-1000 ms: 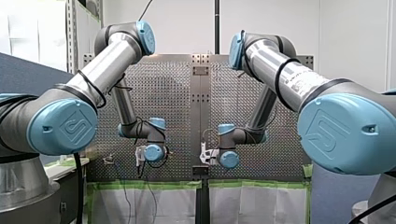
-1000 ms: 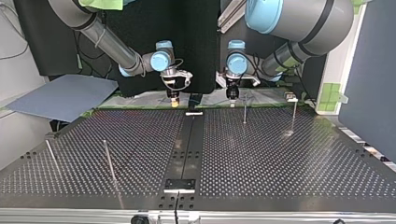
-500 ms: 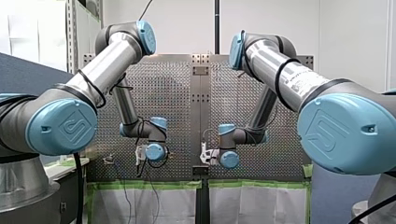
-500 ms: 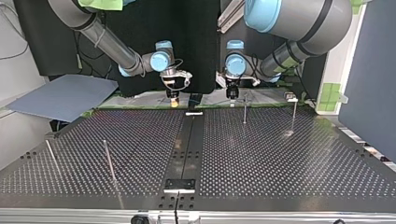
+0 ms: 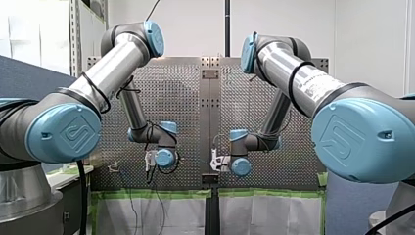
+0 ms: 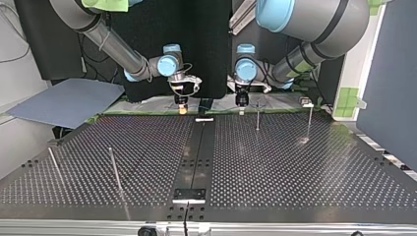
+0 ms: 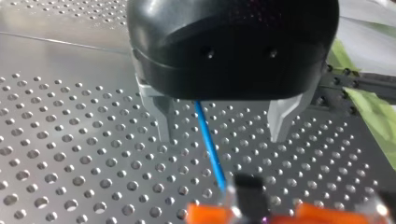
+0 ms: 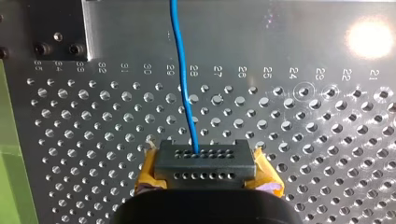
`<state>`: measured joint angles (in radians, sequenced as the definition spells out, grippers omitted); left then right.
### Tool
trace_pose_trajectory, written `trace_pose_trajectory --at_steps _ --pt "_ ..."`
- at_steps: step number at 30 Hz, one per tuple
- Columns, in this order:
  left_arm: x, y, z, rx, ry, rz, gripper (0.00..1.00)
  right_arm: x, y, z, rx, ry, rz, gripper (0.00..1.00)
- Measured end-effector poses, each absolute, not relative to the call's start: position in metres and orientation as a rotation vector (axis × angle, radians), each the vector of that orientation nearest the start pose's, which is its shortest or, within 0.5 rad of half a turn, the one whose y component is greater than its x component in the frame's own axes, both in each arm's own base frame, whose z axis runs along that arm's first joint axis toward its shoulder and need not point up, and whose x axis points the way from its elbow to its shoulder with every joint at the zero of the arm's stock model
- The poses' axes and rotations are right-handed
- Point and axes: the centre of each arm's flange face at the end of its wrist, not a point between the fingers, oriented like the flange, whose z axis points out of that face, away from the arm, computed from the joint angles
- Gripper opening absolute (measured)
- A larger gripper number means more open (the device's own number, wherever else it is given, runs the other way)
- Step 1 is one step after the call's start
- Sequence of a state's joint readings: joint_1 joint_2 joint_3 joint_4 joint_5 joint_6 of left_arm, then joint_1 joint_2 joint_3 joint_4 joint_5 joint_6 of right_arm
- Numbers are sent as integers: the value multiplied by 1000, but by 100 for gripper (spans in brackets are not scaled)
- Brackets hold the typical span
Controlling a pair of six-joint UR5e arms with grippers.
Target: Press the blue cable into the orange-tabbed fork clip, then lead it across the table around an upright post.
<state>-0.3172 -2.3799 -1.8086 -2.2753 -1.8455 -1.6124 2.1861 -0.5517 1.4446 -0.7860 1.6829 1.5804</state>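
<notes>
Both arms hang low over the arm-side edge of the surface point(image 6: 295, 172), wrists pointing down. My left gripper point(image 7: 222, 135): metal jaws apart, blue cable point(image 7: 210, 149) running between them. My right gripper point(image 8: 204, 163): yellow-padded jaws closed on a black connector with the blue cable running out of it.

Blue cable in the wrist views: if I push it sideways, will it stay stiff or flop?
Probably floppy and light: the blue cable is thin and runs in a slight wavy bend. It passes untouched between the open fingers of my left gripper, so a sideways push should just deflect it.
</notes>
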Motion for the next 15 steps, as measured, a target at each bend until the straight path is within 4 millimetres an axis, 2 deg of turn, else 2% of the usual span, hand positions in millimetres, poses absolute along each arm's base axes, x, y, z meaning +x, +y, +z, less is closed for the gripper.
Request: trace_pose_trajectory --at_steps 15 --pt "523 -289 8 23 1724 -28 100 501 -499 -30 1664 -984 1496 0"
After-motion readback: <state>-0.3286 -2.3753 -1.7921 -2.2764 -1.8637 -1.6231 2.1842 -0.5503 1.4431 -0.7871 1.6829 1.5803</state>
